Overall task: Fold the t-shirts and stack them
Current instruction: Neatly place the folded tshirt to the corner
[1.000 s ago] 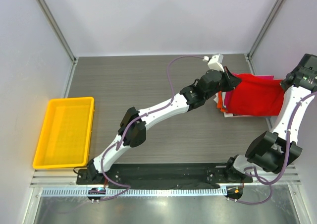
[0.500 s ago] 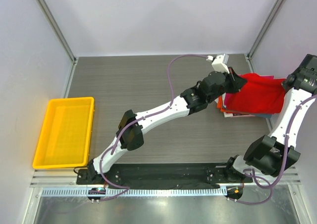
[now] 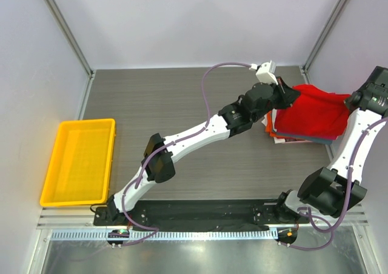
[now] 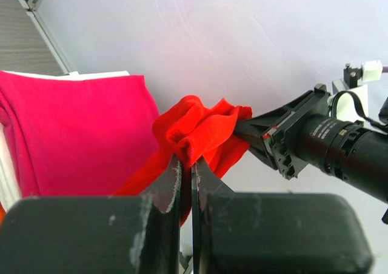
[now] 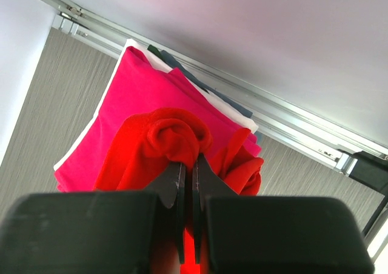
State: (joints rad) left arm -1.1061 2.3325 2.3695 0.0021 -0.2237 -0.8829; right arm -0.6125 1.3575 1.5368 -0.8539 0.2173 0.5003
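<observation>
So, the red t-shirt (image 3: 316, 107) is being held up in the air between both arms, over the far right corner of the worktop (image 3: 170, 98). The left gripper (image 3: 289, 96) is closed down tight on a bunched bit of the shirt's left edge. The right gripper (image 3: 351, 100) is pinched just as tight on a rolled-up fold at the other side. Both wrist views show red cloth squeezed between nearly touching fingers.

What's changed over the last second: the shirt has been carried back toward the far wall (image 3: 194, 25) and pulled flatter. A second ago the stack (image 3: 294, 134) underneath was mostly draped over by it. Now the stack's near edge is uncovered, with a grey-blue layer (image 3: 312, 134), an orange edge (image 3: 267, 126) and a white strip (image 3: 282, 140) exposed. The magenta-pink shirt (image 5: 145, 98) is seen on top of the pile, right under the red one.

Judging by that, the red shirt is probably being lined up for laying on the stack, and nothing's been released yet. How neat the fold is can't be judged while it's bunched at both pinches.
</observation>
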